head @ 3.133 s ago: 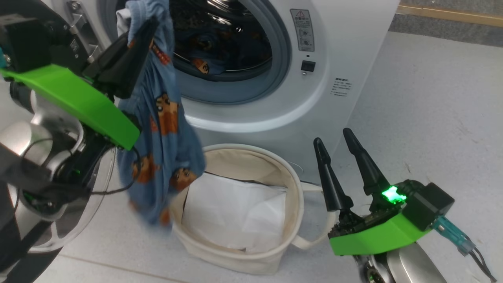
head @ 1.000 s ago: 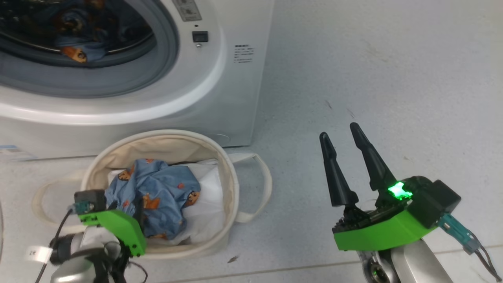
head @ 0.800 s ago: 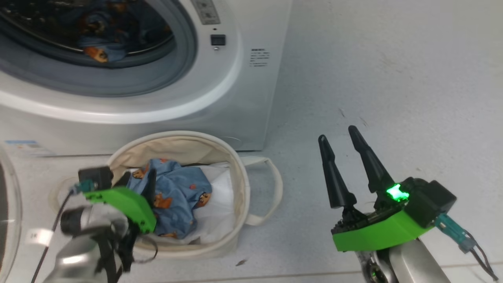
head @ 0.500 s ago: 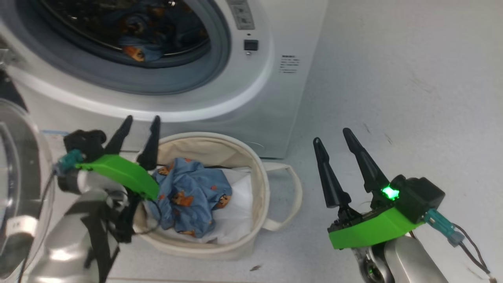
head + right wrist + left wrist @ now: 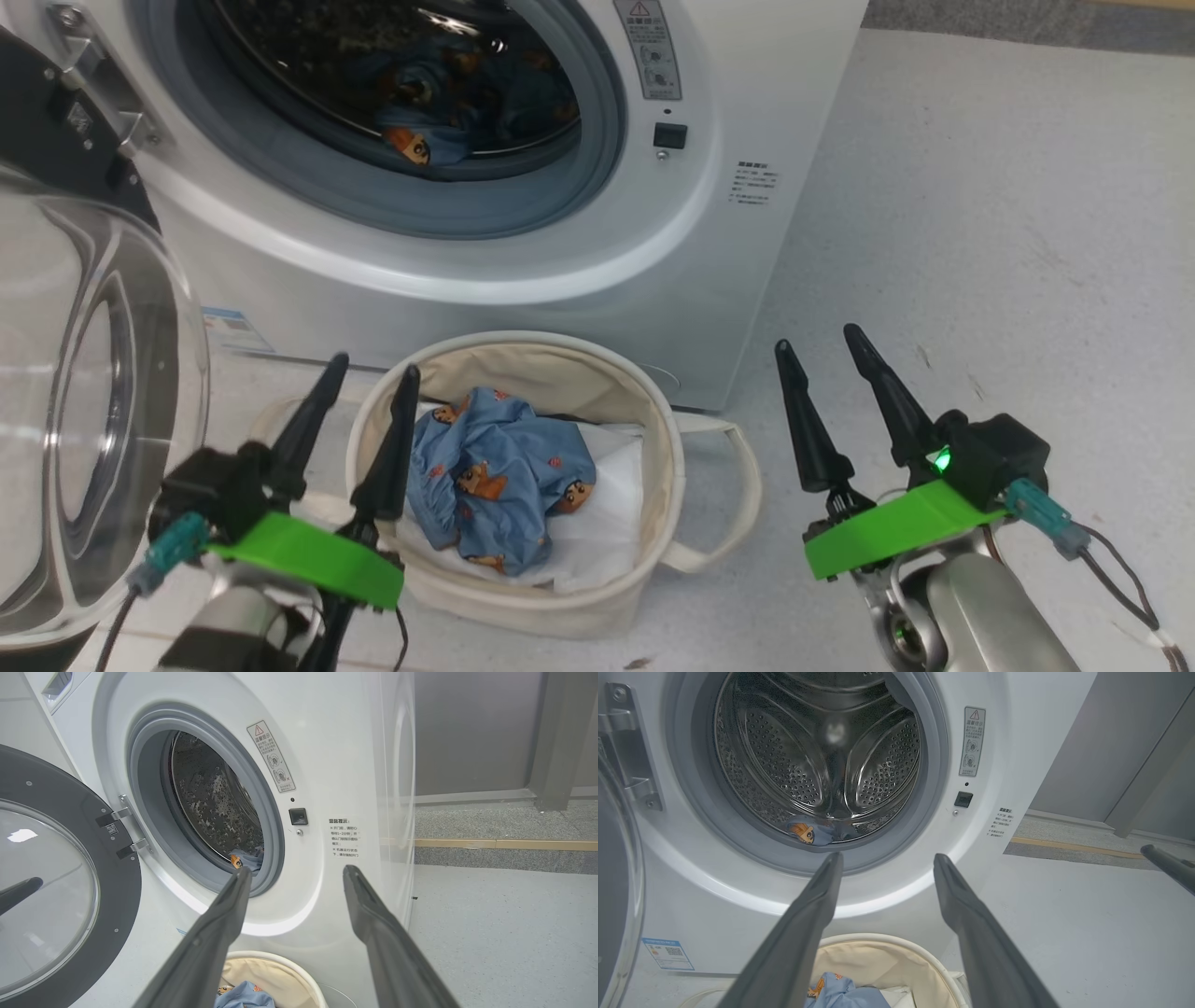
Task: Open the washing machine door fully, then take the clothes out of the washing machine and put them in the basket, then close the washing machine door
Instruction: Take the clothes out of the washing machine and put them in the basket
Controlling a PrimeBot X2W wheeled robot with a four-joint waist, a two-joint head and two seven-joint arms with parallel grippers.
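Machine: white front-loading washing machine [image 5: 719, 233], steel drum exposed, blue bear-print scrap [image 5: 417, 145] at its bottom.
Door: round black-rimmed glass door [image 5: 103, 401] swung wide left.
Basket: round cream canvas basket [image 5: 523, 607] on floor before machine.
Clothes: light blue bear-print garment [image 5: 499, 481] crumpled in basket, on white paper [image 5: 611, 523].
Left gripper [image 5: 375, 366]: spread, empty, at basket's left rim.
Right gripper [image 5: 815, 338]: spread, empty, right of basket.

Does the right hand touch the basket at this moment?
Apart. The head view shows a strip of bare floor between the right hand and the basket, even at its nearest loop handle.
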